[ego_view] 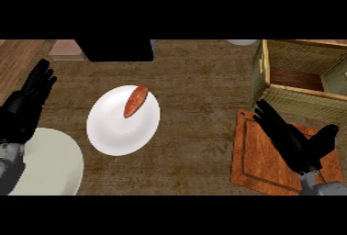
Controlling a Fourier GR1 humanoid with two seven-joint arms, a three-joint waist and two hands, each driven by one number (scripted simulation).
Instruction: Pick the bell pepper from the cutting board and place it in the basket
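The wooden cutting board (261,165) lies at the lower right of the counter. Over it hovers my right hand (293,142), open, fingers stretched toward the upper left and thumb spread to the right. No bell pepper shows on the board or anywhere else; whether the hand hides it I cannot tell. The woven basket (298,103) stands at the upper right, just beyond the fingertips, and only its brown floor shows inside. My left hand (27,108) rests open at the left edge, fingers up.
A white plate (119,133) in the middle carries an orange-brown elongated piece of food (136,101). A pale round dish (51,165) sits at the lower left under my left forearm. A black block (119,49) and a pinkish object (68,49) stand at the back.
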